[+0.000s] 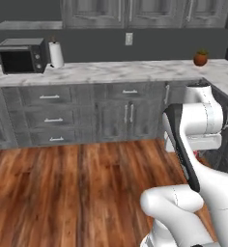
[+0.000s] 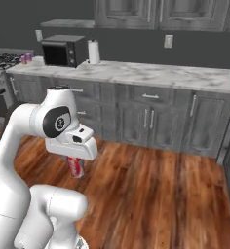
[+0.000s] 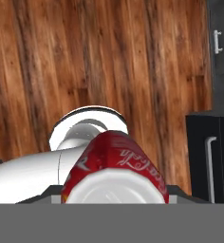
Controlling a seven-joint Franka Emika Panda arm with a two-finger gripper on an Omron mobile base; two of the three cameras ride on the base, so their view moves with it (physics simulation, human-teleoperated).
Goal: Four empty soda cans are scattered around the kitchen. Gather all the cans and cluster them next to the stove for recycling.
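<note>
Your gripper [image 3: 115,192] was clamped tight on a red soda can [image 3: 117,161], carried low above the wood floor [image 3: 85,57]; from the right base camera that can [image 2: 76,166] hung under the hand. At ten o'clock the stove [image 2: 2,61] stood, purple cans [image 2: 25,58] beside it on the counter [image 2: 136,73], then the microwave [image 2: 63,50] and paper-towel roll [image 2: 93,51].

Microwave [image 2: 63,50] on counter [image 2: 151,75], paper-towel roll [image 2: 93,51] just beside, stove [image 2: 2,61] further left
</note>
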